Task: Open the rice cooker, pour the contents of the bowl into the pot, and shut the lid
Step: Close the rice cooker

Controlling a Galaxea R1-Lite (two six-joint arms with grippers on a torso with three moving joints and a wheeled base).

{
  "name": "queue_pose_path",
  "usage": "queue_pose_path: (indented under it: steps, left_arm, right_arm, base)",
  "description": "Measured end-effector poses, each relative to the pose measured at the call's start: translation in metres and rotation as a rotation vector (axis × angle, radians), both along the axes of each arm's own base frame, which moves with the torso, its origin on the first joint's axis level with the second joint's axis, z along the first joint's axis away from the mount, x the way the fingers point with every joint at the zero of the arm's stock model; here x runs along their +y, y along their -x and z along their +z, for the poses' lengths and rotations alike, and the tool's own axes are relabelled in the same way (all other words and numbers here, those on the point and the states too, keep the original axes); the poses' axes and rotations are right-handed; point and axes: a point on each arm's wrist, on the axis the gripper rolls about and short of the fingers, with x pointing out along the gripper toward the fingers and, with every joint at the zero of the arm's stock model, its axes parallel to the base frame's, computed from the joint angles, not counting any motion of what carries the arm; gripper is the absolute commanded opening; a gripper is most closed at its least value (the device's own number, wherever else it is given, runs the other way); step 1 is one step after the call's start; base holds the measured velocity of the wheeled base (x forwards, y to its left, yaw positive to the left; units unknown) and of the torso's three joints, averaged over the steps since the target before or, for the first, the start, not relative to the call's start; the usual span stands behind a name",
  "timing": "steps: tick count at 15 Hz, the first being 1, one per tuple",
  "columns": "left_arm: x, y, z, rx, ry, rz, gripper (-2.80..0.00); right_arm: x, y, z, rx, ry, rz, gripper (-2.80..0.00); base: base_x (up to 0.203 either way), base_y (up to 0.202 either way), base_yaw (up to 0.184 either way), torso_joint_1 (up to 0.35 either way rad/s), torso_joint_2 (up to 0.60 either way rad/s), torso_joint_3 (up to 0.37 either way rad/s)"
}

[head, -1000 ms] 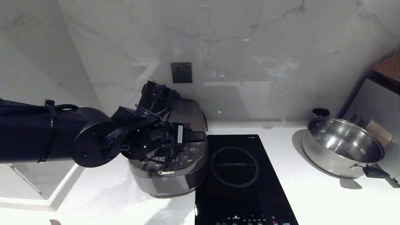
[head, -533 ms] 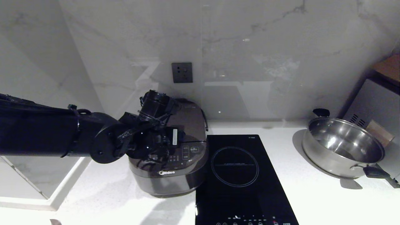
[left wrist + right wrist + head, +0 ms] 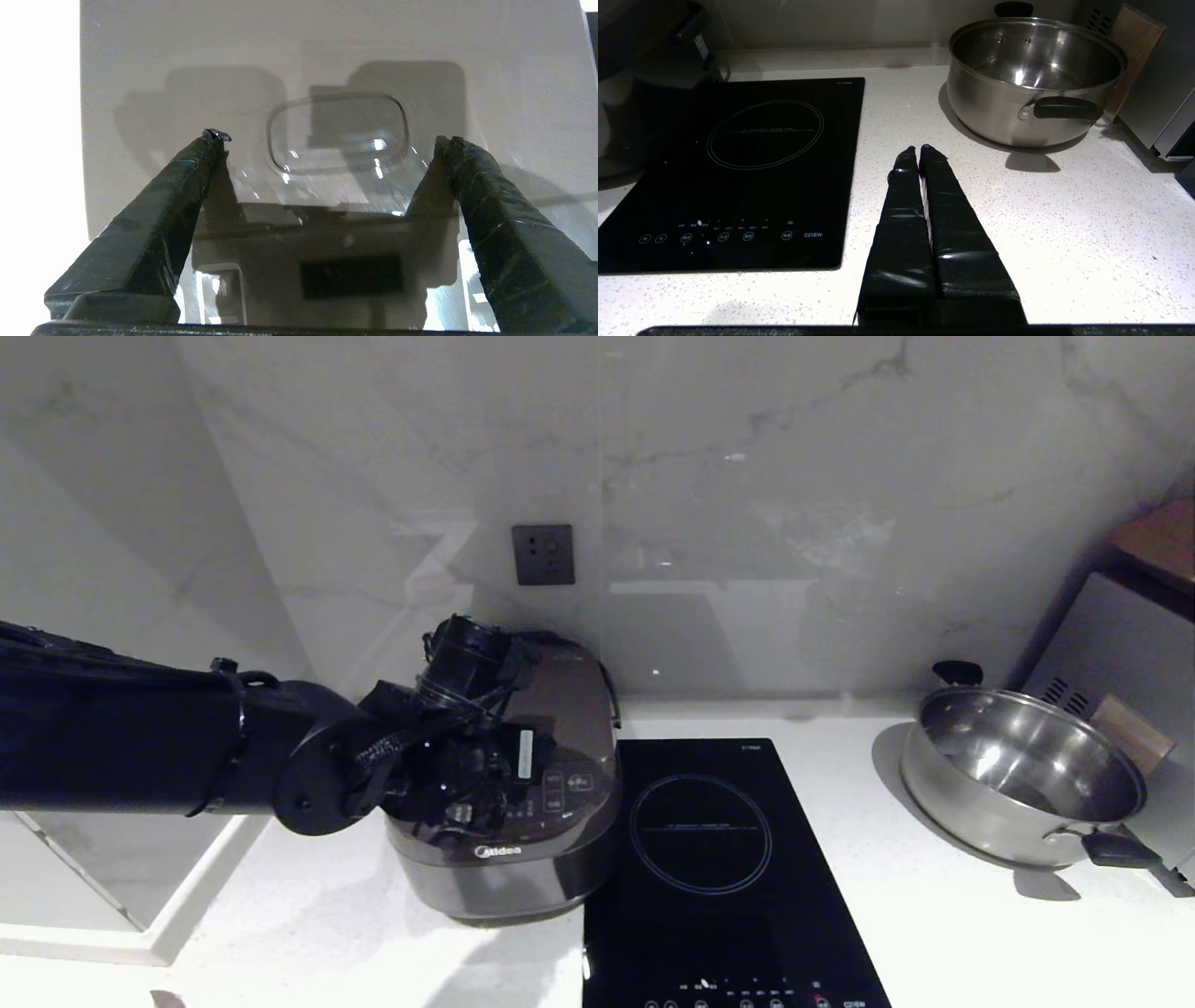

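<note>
The dark grey-brown rice cooker point(image 3: 509, 877) stands on the white counter left of the hob, its lid point(image 3: 571, 695) down. The pot is hidden inside it. My left arm reaches in from the left over the cooker's front. In the left wrist view my left gripper point(image 3: 331, 139) is open just above the lid, its fingertips point(image 3: 212, 140) on either side of the oval release button point(image 3: 336, 135), with nothing between them. My right gripper point(image 3: 919, 148) is shut and empty, low over the counter beside the hob. The bowl and the contents are out of view.
A flat black hob point(image 3: 700, 859) lies right of the cooker. A steel pan with black handles point(image 3: 1022, 775) sits at the far right, next to a grey appliance point(image 3: 1120, 644). A wall socket point(image 3: 542, 553) is behind the cooker. A recessed ledge point(image 3: 121, 896) lies at the left.
My left arm has sunk and reached further in, bringing the open gripper down close over the cooker's lid. The lid has stayed down and the right arm has not moved.
</note>
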Motion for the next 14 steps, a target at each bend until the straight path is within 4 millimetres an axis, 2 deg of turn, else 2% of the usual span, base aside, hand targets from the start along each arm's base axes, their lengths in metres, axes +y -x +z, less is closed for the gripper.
queue_pose_path:
  steps: [6, 10, 14]
  left_arm:
    - [0.000, 0.003, -0.002, 0.010, -0.033, -0.028, 0.00]
    - [0.006, -0.014, 0.029, -0.084, 0.076, 0.049, 0.00]
    - [0.022, -0.026, 0.059, -0.175, 0.160, 0.125, 0.00]
  right_arm:
    - [0.000, 0.000, 0.000, 0.000, -0.001, 0.000, -2.80]
    - [0.000, 0.000, 0.000, 0.000, -0.001, 0.000, -2.80]
    - [0.000, 0.000, 0.000, 0.000, -0.001, 0.000, -2.80]
  base:
    - [0.000, 0.000, 0.000, 0.000, 0.00, 0.000]
    - [0.000, 0.000, 0.000, 0.000, 0.00, 0.000]
    - [0.000, 0.000, 0.000, 0.000, 0.00, 0.000]
